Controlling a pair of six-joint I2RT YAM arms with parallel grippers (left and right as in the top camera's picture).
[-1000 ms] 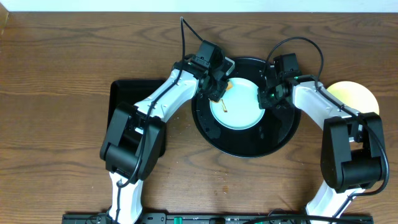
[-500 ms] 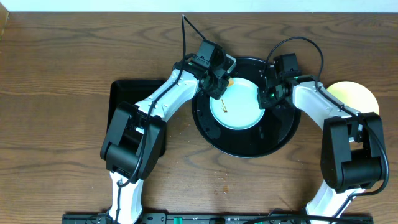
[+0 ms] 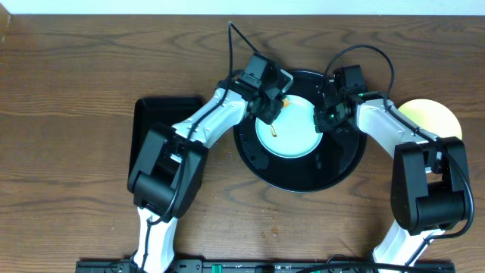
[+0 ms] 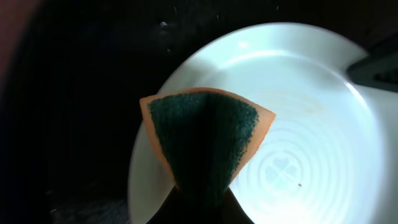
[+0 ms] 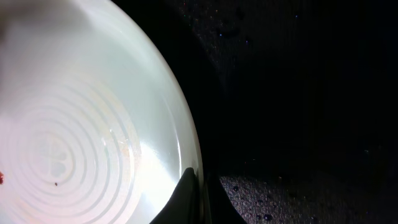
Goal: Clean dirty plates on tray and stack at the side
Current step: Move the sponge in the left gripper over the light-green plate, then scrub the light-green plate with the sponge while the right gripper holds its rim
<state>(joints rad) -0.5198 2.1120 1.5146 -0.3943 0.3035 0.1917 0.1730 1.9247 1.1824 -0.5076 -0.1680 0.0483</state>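
A pale blue-white plate (image 3: 292,130) lies in the round black tray (image 3: 303,176). It has a small brown smear left of its middle. My left gripper (image 3: 271,106) is shut on an orange sponge with a green scouring face (image 4: 205,140) and holds it over the plate's (image 4: 298,124) far-left rim. My right gripper (image 3: 320,121) is shut on the plate's right rim (image 5: 186,162), one finger above and one below. A pale yellow plate (image 3: 432,117) lies on the table to the right of the tray.
A smaller rectangular black tray (image 3: 155,129) lies left of the round tray, partly under my left arm. The tray floor (image 5: 298,124) beside the plate carries water droplets.
My left gripper with the sponge has shifted a little to the right along the plate's far rim. The right gripper and the plate have not moved.
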